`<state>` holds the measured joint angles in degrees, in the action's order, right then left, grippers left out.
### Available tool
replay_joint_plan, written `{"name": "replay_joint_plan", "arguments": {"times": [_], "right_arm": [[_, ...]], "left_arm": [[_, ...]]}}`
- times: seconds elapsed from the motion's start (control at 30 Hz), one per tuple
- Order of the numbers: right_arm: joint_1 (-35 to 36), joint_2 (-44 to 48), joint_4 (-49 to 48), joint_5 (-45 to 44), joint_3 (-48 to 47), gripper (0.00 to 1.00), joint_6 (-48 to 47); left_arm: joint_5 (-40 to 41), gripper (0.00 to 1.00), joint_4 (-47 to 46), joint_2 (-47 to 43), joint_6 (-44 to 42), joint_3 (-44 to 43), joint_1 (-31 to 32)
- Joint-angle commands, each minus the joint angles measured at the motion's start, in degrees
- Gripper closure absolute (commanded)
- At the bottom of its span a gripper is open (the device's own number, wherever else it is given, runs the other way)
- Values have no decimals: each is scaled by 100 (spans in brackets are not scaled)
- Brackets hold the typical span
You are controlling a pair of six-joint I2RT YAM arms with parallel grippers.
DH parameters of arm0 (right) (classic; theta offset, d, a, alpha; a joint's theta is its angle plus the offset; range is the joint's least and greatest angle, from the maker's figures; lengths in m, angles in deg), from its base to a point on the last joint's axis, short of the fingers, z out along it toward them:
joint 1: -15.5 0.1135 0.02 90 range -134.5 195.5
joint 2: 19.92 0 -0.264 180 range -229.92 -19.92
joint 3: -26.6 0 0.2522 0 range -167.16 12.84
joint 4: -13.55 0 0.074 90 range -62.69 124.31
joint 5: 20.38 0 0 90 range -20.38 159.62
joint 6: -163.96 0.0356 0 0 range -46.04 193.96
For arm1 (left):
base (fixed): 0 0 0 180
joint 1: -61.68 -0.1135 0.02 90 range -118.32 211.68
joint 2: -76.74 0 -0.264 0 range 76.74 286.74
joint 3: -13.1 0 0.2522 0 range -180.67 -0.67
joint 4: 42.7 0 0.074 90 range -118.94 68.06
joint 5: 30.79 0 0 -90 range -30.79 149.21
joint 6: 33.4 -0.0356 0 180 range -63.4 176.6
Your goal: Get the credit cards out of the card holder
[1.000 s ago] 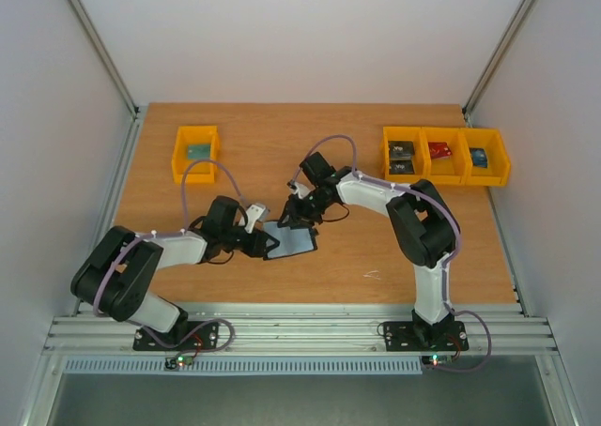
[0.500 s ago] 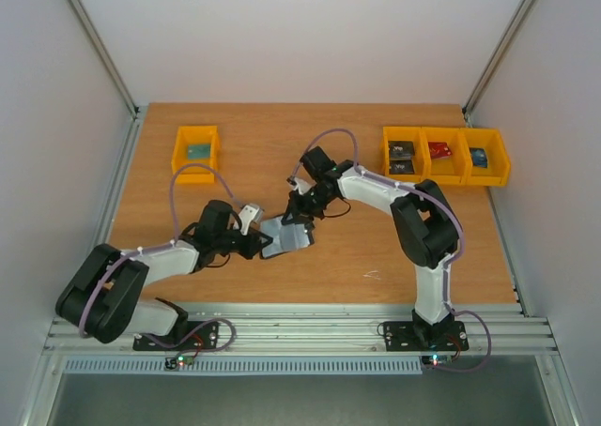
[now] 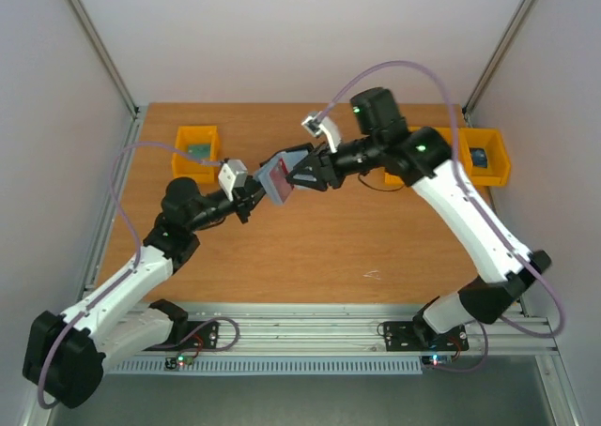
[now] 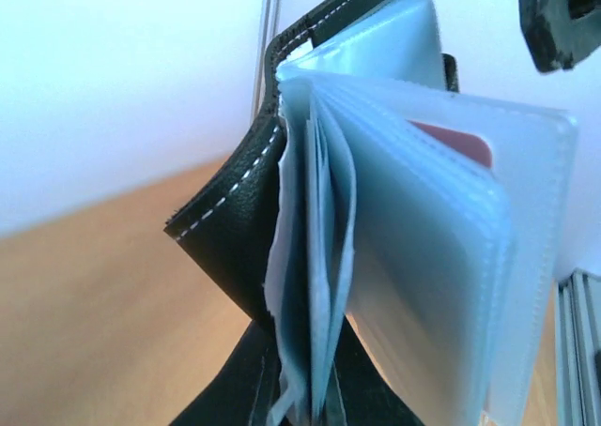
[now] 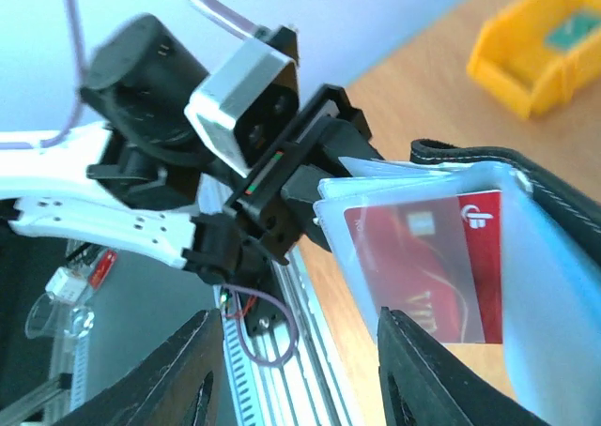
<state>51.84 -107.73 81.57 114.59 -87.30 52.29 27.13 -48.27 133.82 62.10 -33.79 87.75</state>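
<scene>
**A:** Where is the card holder?

**B:** In the overhead view the card holder (image 3: 279, 176) is up in the air above the wooden surface (image 3: 310, 248). It sits just left of the frame's centre, between the two arms.

**A:** What has hold of it?

**B:** The left fingers (image 3: 250, 201) are closed on it from the lower left. In the left wrist view its black stitched cover and a fan of blue-grey clear pockets rise from the bottom edge of the frame, where those fingers pinch it.

**A:** And the right arm?

**B:** The right fingers (image 3: 306, 172) are spread apart, just beside the card holder on its upper right. In the right wrist view they sit wide at the bottom of the frame, gripping nothing.

**A:** Any cards to be seen?

**B:** One red card (image 5: 427, 257) with pale marks, inside a clear pocket of the card holder. That pocket faces the right wrist camera.

**A:** Anything else on the surface?

**B:** A yellow bin (image 3: 195, 152) at the upper left. There are more yellow bins (image 3: 488, 161) at the upper right, partly hidden behind the right arm.
</scene>
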Motion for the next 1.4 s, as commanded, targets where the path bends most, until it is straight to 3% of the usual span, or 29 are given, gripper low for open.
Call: {"name": "replay_joint_plan", "arguments": {"times": [0.0, 0.17, 0.37, 0.5, 0.77, 0.93, 1.0, 1.07, 1.1, 1.3, 1.37], "right_arm": [[32, 371, 869, -507, -723, 55, -825], [37, 642, 883, -1470, -1013, 54, -734], [155, 648, 728, -1951, -840, 55, -506], [162, 601, 709, -2258, -718, 50, -396], [151, 535, 589, -1411, -652, 32, -809], [34, 623, 683, -1416, -643, 26, -1076], [-38, 669, 687, -1241, -653, 19, -1164], [-40, 621, 848, -1148, -807, 3, -1298], [-44, 572, 1043, -1171, -899, 2, -1347], [-41, 393, 1122, -727, -1134, 4, -1284], [-41, 343, 1004, -314, -1140, 11, -1155]], "left_arm": [[-359, 100, -883, -346, 75, -445, 4], [-512, 100, -645, -630, 521, -752, 13], [-468, 100, -29, -826, 1136, -1047, 13], [-700, 100, 117, -937, 1569, -1073, 13], [-1056, 100, 2, -983, 1506, -1053, 13], [-1384, 100, -228, -1107, 1523, -970, 10], [-1549, 100, -339, -1144, 1586, -943, 8], [-1694, 100, -448, -1164, 1656, -928, 12], [-1724, 100, -468, -1165, 1684, -930, 10], [-1887, 100, -546, -1188, 1735, -941, 8], [-1915, 100, -548, -1184, 1735, -953, 13]]}}
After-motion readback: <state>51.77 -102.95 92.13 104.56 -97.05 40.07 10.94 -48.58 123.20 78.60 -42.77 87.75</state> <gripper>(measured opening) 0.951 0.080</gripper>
